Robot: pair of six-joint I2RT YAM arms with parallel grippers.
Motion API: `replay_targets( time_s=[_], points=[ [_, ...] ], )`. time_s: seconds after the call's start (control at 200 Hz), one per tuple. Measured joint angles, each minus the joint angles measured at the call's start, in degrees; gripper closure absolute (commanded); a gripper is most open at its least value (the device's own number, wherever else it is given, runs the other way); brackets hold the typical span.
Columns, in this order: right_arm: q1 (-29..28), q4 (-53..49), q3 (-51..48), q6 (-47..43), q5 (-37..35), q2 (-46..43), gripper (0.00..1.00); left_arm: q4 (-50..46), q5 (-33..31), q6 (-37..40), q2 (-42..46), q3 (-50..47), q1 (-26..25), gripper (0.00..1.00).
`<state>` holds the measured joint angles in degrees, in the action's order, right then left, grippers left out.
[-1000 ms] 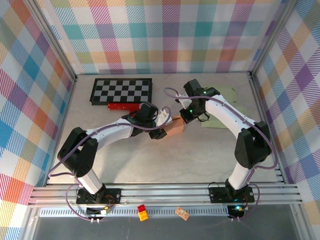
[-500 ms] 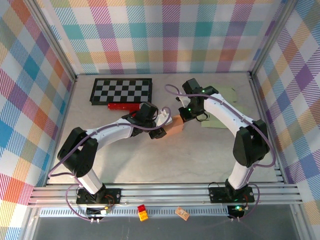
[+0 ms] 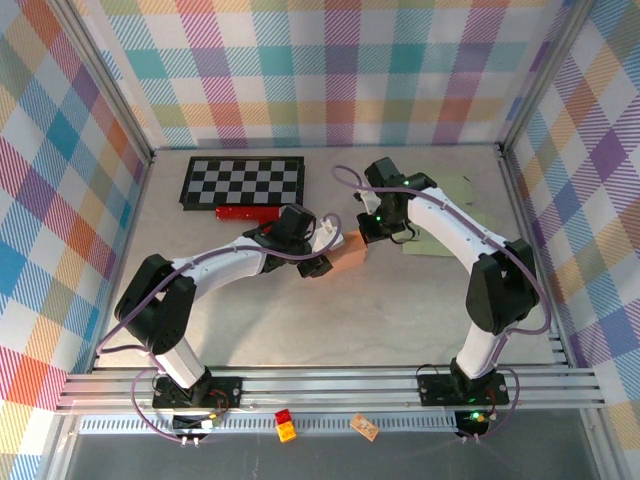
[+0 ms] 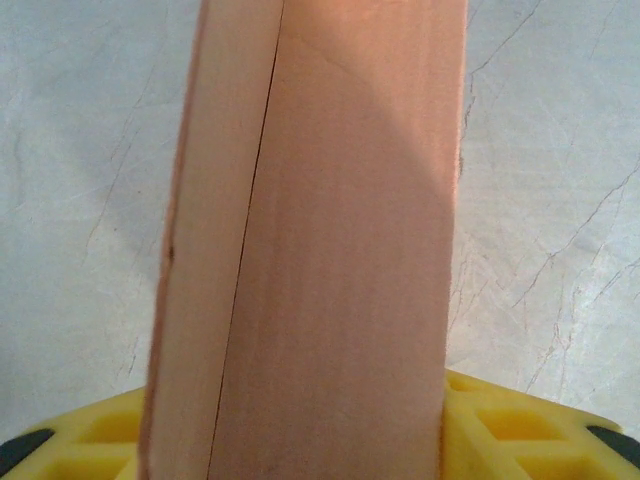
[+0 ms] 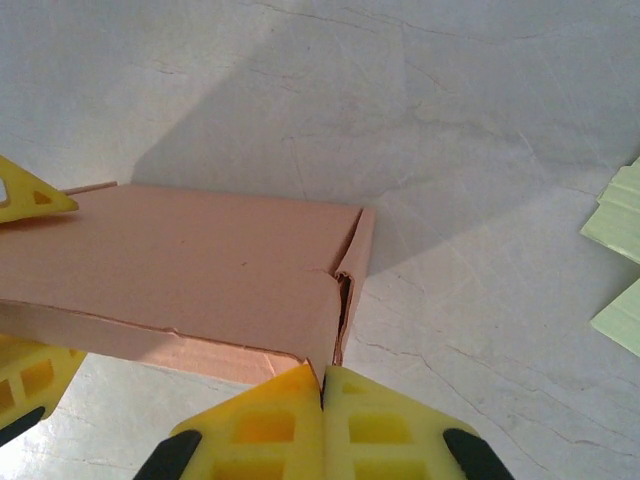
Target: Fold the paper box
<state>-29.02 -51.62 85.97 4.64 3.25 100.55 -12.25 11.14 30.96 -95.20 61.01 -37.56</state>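
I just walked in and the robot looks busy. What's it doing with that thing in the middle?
Two robot arms are folding a brown paper box in the middle of the table. The left gripper has the box between its yellow fingers. The right gripper is shut, with its tips right at the box's end flap, which looks partly folded in. A checkerboard and some green sheets lie farther back.

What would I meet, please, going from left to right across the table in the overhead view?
Checkerboard → paper box → green paper sheets.
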Motion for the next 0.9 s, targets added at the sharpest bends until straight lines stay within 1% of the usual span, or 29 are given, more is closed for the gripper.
replay_targets(
  time_s=[0.245,0.405,0.565,0.785,0.85,0.9],
  points=[
    [-0.9,6.1,-7.2,2.2,-1.0,-3.4,1.00,0.0,0.3,-0.1,0.0,0.0,0.8,0.43],
    [-1.8,8.2,-9.2,3.8,-3.3,-4.4,1.00,0.2,0.0,-1.6,0.0,0.0,1.0,0.33],
    [-2.2,8.5,-9.2,5.3,-5.6,-4.4,1.00,0.3,-0.9,-4.8,1.5,-0.1,1.0,0.19],
    [-3.1,7.0,-8.0,7.2,-7.4,-4.3,1.00,0.2,-2.2,-11.5,10.3,-3.5,1.0,0.18],
    [-3.5,6.3,-6.9,7.8,-8.0,-4.0,1.00,0.1,-3.2,-14.2,13.4,-4.4,1.0,0.20],
    [-3.7,6.0,-6.2,8.3,-8.4,-3.6,1.00,0.0,-3.9,-16.6,16.0,-5.0,1.0,0.25]
  ],
)
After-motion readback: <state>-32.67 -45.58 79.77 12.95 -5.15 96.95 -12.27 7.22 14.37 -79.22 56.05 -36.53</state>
